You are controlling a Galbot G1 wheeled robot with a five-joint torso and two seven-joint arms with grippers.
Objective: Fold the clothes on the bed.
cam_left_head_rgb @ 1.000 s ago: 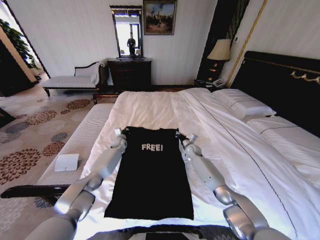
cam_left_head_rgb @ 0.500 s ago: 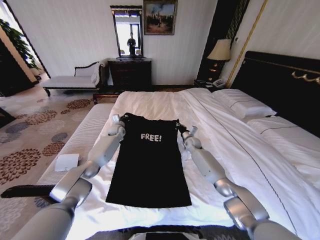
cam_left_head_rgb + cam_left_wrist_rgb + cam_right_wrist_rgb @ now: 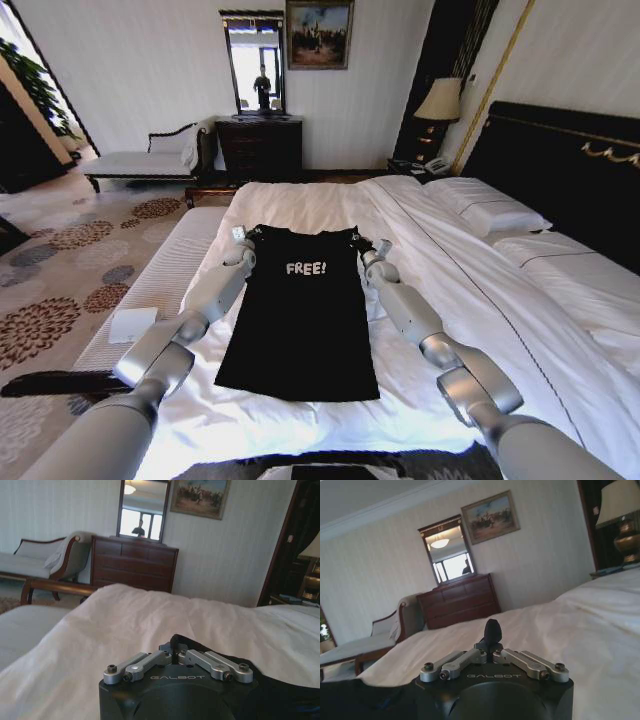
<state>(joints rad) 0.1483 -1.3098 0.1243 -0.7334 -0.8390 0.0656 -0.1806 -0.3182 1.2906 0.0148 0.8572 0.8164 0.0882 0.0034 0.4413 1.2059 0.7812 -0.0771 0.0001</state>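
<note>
The clothes (image 3: 300, 320), a black T-shirt with white "FREE!" lettering, slope down to the white duvet of the bed (image 3: 450, 290) from the top edge, which both my grippers hold up. At the shirt's far left corner, my left gripper (image 3: 243, 238) is shut on the fabric. The far right corner is pinched by my right gripper (image 3: 360, 244), also shut. In the left wrist view, black cloth (image 3: 285, 695) runs from the closed left gripper (image 3: 175, 649). A tuft of black fabric (image 3: 493, 629) sticks up from the closed right gripper (image 3: 490, 642) in the right wrist view.
A pale striped bench (image 3: 150, 280) runs along the bed's left side with a white flat item (image 3: 133, 323) on it. Pillows (image 3: 490, 215) and a dark headboard (image 3: 560, 165) are at the right. A dresser (image 3: 260, 145), chaise (image 3: 140, 160) and lamp (image 3: 440, 100) stand against the far wall.
Both arms have stretched forward, drawing the shirt's top edge and the whole shirt farther up the bed, away from me. The grippers have stayed shut on its corners.
</note>
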